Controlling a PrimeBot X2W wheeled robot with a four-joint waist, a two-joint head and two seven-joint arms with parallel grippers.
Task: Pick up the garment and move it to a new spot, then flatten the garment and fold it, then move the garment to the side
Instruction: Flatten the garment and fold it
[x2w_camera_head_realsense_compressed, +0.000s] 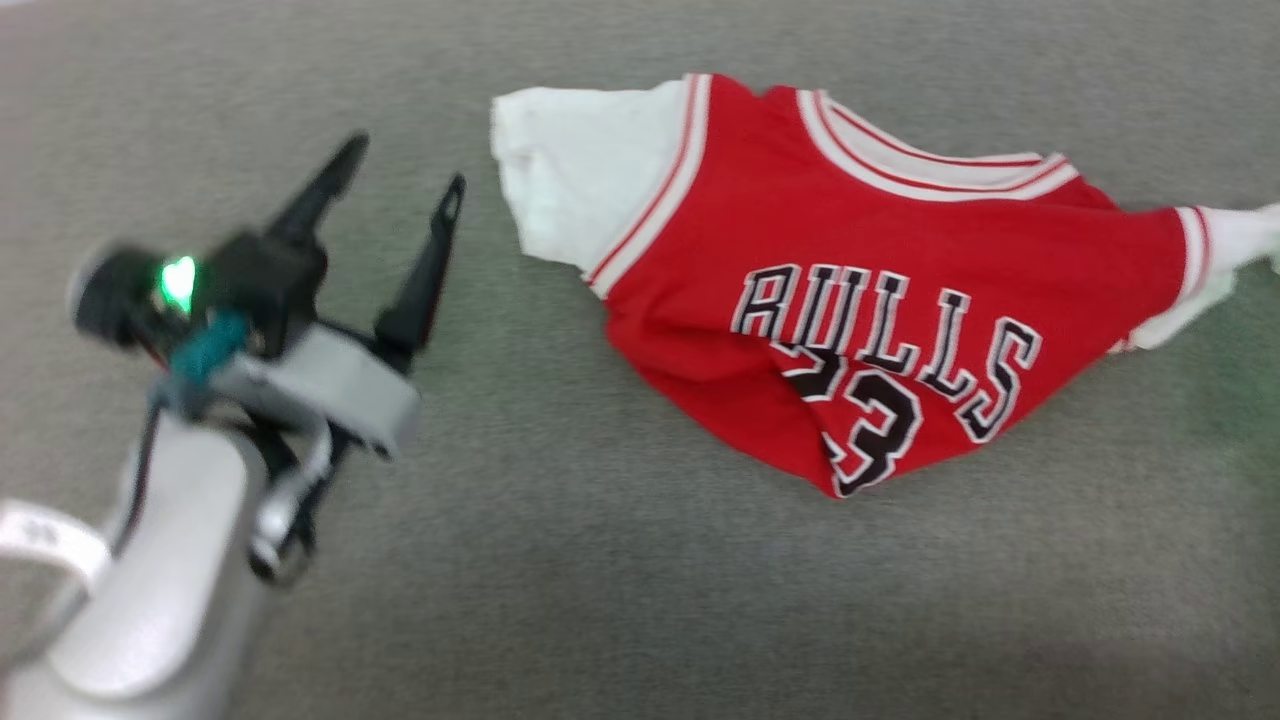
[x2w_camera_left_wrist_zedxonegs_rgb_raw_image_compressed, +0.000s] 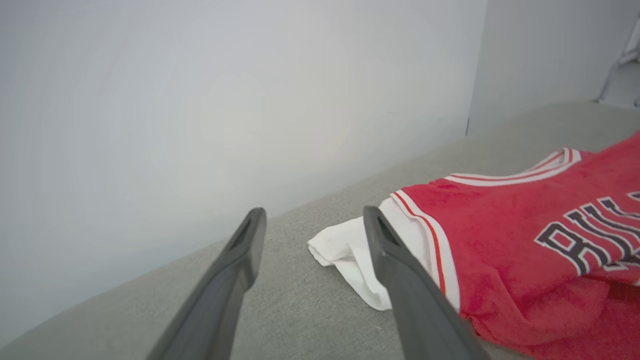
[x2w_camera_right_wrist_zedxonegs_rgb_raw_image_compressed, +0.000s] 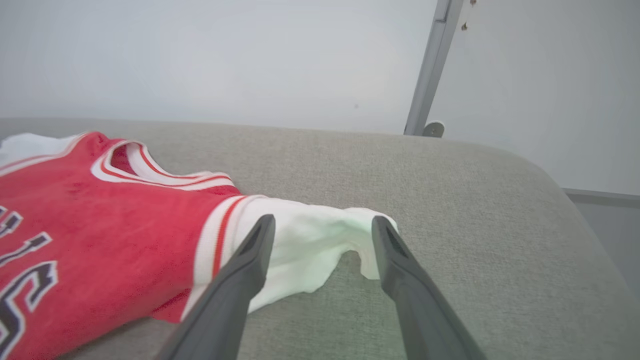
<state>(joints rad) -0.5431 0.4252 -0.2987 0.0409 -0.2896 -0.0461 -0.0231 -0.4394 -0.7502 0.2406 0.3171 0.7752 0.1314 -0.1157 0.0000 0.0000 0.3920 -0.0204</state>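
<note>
The garment (x2w_camera_head_realsense_compressed: 800, 260), a red shirt with white sleeves and black lettering, lies face up and rumpled on the grey fabric surface (x2w_camera_head_realsense_compressed: 600, 560), its lower hem bunched. My left gripper (x2w_camera_head_realsense_compressed: 405, 162) hovers open just left of the shirt's left white sleeve (x2w_camera_head_realsense_compressed: 580, 170), holding nothing. In the left wrist view that gripper (x2w_camera_left_wrist_zedxonegs_rgb_raw_image_compressed: 315, 212) points past the same sleeve (x2w_camera_left_wrist_zedxonegs_rgb_raw_image_compressed: 350, 255) of the garment (x2w_camera_left_wrist_zedxonegs_rgb_raw_image_compressed: 500, 225). My right gripper (x2w_camera_right_wrist_zedxonegs_rgb_raw_image_compressed: 324, 220) stands open, its fingers above and short of the other white sleeve (x2w_camera_right_wrist_zedxonegs_rgb_raw_image_compressed: 310, 250), which rests loose on the surface beside the garment's red body (x2w_camera_right_wrist_zedxonegs_rgb_raw_image_compressed: 100, 220).
A pale wall (x2w_camera_left_wrist_zedxonegs_rgb_raw_image_compressed: 200, 100) rises close behind the grey surface. A metal post (x2w_camera_right_wrist_zedxonegs_rgb_raw_image_compressed: 430, 65) stands at the back right. The surface rounds off into an edge (x2w_camera_right_wrist_zedxonegs_rgb_raw_image_compressed: 575, 210) at the right, with open grey fabric in front of the shirt.
</note>
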